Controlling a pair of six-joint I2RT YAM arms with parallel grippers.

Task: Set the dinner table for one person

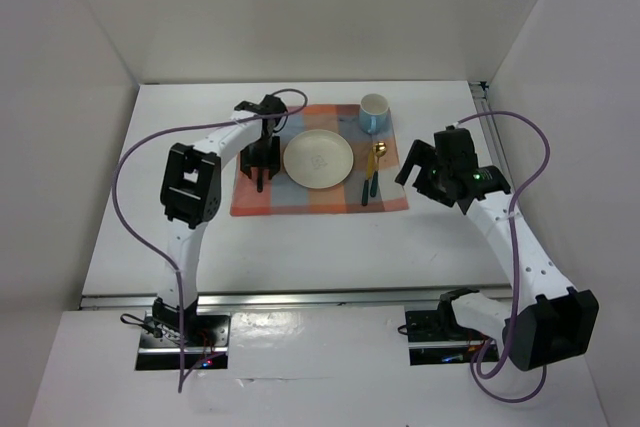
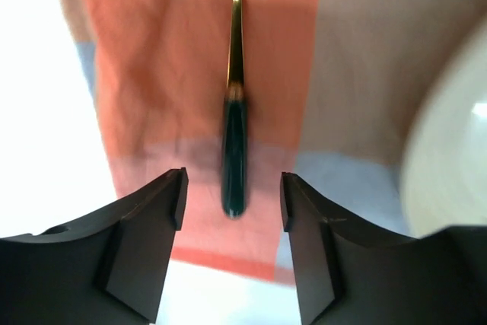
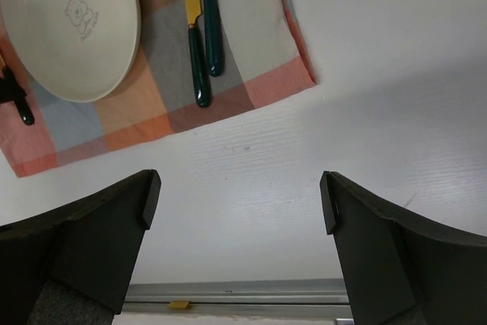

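1. The dinner table (image 1: 300,247) is seen as a white tabletop filling the space in front of both arm bases, and a metal rail (image 1: 300,299) runs along its near edge.
2. The near half of the tabletop is shown as bare white surface.
3. The right gripper (image 3: 240,203) is held above bare tabletop toward the right edge, just off the right side of a checked cloth (image 1: 320,197). Its fingers are spread wide and nothing is held between them.
4. The orange and blue-grey cloth is laid flat in the far middle of the tabletop, with its long sides parallel to the far edge.
5. A knife (image 3: 199,74) and a spoon (image 3: 214,43), both gold with dark green handles, are laid side by side on the right part of the cloth, handles toward the near edge.
6. A cream plate (image 1: 318,159) with a small bear drawing is set at the middle of the cloth, just left of the knife.
7. The left gripper (image 2: 232,195) is held low over the left part of the cloth, beside the plate. Its fingers are parted, and a third green-handled utensil (image 2: 234,150) is seen lying on the cloth between them, touched by neither finger. Its head is out of view.
8. A light blue cup (image 1: 373,112) is placed at the far right corner of the cloth.
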